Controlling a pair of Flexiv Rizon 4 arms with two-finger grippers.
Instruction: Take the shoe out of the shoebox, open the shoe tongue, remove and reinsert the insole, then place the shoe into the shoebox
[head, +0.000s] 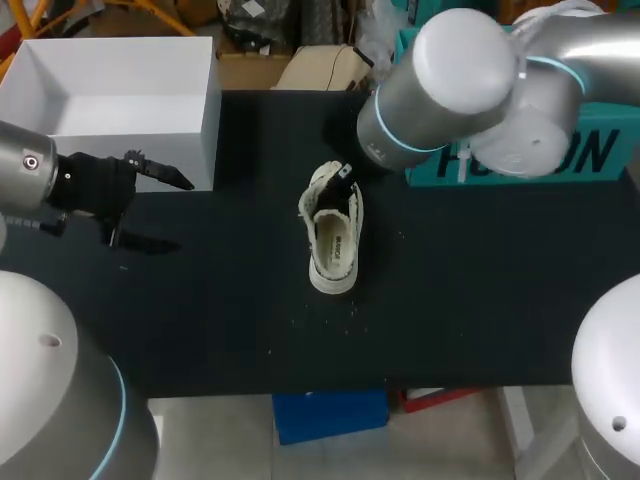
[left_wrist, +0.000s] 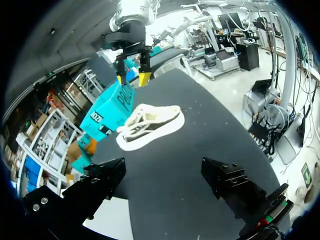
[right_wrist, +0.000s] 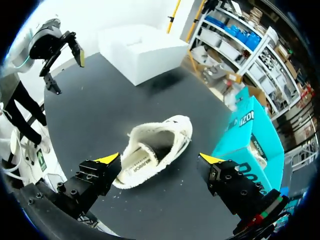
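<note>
Head view shows the black surface (head: 480, 300) across most of the frame, with the teal shoebox (head: 208, 110) standing open in the upper right. The shoe (head: 335, 245) is out of the box. It sits on its sole at the centre of the frame with its opening facing up, and the insole looks to be inside.

My right gripper (head: 345, 175) hangs over the shoe's upper end. In the right wrist view its fingers (right_wrist: 107, 160) are spread wide on either side of the shoe, holding nothing. My left gripper (head: 165, 210) waits at the left edge, just beside the white box, also released and empty.

I judge the tongue is next. I would lower the right arm slowly and pinch only the tongue's edge, not the laces. The shoe looks light and may drag, so I would bring the left fingers across to pin the heel before lifting.
</note>
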